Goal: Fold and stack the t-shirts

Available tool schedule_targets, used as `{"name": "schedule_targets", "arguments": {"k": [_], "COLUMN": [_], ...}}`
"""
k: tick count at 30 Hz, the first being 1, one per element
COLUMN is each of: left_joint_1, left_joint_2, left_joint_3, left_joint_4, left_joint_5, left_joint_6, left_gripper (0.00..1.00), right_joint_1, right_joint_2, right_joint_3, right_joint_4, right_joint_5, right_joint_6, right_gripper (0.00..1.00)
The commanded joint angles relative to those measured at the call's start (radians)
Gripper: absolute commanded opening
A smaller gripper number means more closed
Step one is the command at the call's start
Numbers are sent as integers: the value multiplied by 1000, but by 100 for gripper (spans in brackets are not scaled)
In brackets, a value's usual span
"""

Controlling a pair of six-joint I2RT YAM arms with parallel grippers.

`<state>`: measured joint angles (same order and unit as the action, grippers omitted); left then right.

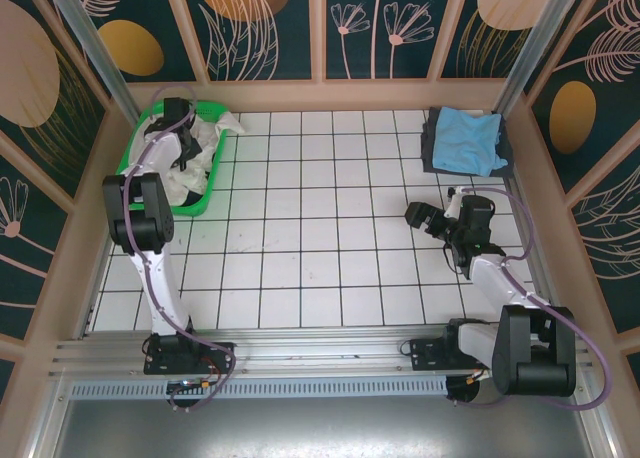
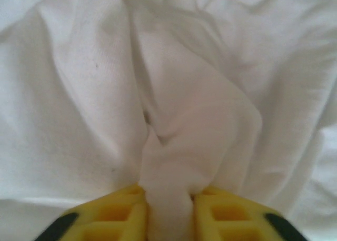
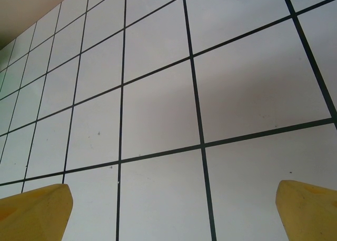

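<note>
The left jaws are closed on the white t-shirt [image 2: 184, 93]. In the left wrist view the two yellow fingers [image 2: 105, 220] pinch a raised ridge of the cloth between them, and only their upper ends are in frame. The fabric around the pinch is soft and blurred. One or two tiny dark specks on it are too small to identify.

From the top external view this shirt lies bunched in the green basket [image 1: 200, 206] at the far left of the worktop [image 1: 320, 228]. The left arm [image 1: 145, 218] reaches down into the basket, and its wrist hides the point of grip. How much of the shirt lies under the arm, and whether anything else sits beneath it, cannot be told.

The right jaws stand wide open and hold nothing. In the right wrist view the yellow fingertips [image 3: 31, 209] sit at the two lower corners, cut off by the frame, with bare white tiles and black grid lines between them. A dark scrap at the top edge is too cropped to name.

The right arm [image 1: 480, 248] hangs over the right side of the worktop. In the far right corner a light blue t-shirt [image 1: 468, 138] lies on top of darker t-shirts [image 1: 432, 143]. Only the edges of these show, so their number and colours are unclear.
</note>
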<state>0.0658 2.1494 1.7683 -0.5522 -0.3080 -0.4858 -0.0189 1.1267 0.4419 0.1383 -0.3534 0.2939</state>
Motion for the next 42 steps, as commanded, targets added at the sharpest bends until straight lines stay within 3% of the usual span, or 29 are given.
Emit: {"name": "schedule_targets", "arguments": {"k": [1, 6, 8, 18, 21, 26, 29, 31, 36, 40, 41, 42], "left_joint_1": [4, 3, 2, -23, -123, -412, -529, -553, -553, -552, -549, -549], "left_joint_2": [-122, -336, -401, -637, -616, -527, -483, -461, -352, -270, -253, -236], "left_joint_3": [-12, -46, -75, -104, 6, 270, 344, 333, 233, 137, 103, 71], "left_joint_4": [-26, 41, 78, 271, 270, 212, 233, 267, 257, 242, 251, 260], "left_joint_5": [31, 57, 81, 284, 336, 320, 313, 305, 112, 52, 58, 63], "left_joint_6": [15, 51, 60, 58, 73, 140, 147, 110, -16, -75, -85, -86], "left_gripper": [15, 10, 1, 0, 0, 0, 0, 0, 0, 0, 5, 19], "right_joint_1": [-4, -4, -3, 4, 7, 25, 46, 60, 82, 94, 98, 101], "right_joint_2": [4, 10, 7, -38, -57, -102, -150, -180, -203, -171, -158, -147], "right_joint_3": [3, 7, 9, 24, 28, 58, 69, 75, 77, 70, 69, 67], "right_joint_4": [26, 22, 20, 9, 25, 56, 93, 109, 106, 40, 19, 3], "right_joint_5": [-23, -29, -29, -83, -106, -178, -199, -193, -148, -90, -72, -59], "right_joint_6": [-1, 3, 4, 29, 46, 82, 108, 117, 123, 104, 99, 94], "right_gripper": [99, 99, 99, 95, 95, 95, 96, 98, 98, 98, 98, 97]}}
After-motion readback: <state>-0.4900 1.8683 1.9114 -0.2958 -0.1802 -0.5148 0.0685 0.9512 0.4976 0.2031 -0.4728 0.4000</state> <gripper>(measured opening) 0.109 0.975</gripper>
